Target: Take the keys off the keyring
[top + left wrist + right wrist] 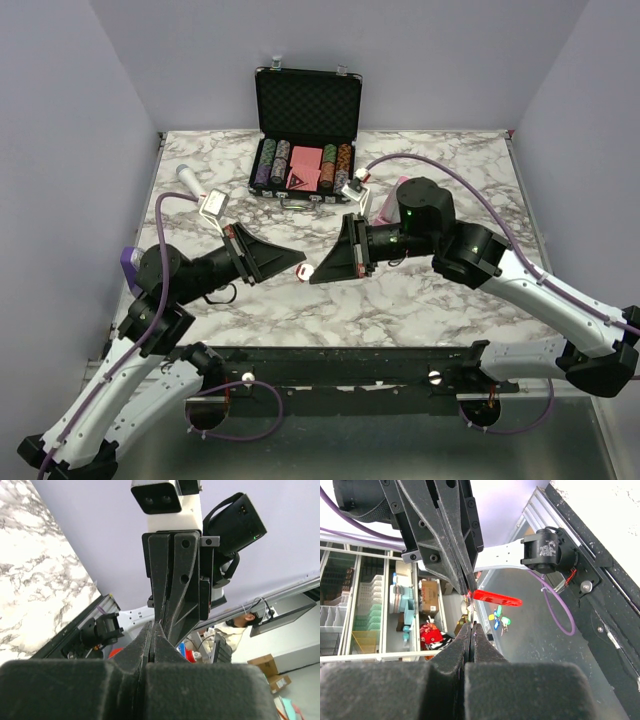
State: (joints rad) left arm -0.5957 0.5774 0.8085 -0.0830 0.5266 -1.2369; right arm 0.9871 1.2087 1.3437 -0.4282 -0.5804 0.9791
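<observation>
**A:** Whereabouts of the keyring point(497, 599)?

**B:** Off the tabletop point(420, 300), up in the air between the two arms. Clamped by one end in the tightly closed left end effector point(467, 586), hanging down, roughly upright.

**A:** And the keys point(468, 611)?

**B:** Just under that clamped end, by the look of it. A tiny silvery scrap, right between the two sets of tips. Too small to read its shape.

**A:** Right end effector point(471, 628)?

**B:** Pressed fully together as well, tip to tip with the left. Hard to say whether gripping the scrap or only touching it.

**A:** Handling?

**B:** Probably light, both of them. Red loop thin, hanging straight with only one end supported. Metal hard, smooth, likely slippery. Easy to lose from a shallow pinch.

**A:** Where to take hold, then?

**B:** Keep the left on the loop's end. Take the metal across its flat faces, deep in the grip, not by an edge. Pull along the loop rather than against it, and gently. Small parts, prone to springing away and dropping to the tabletop.
</observation>
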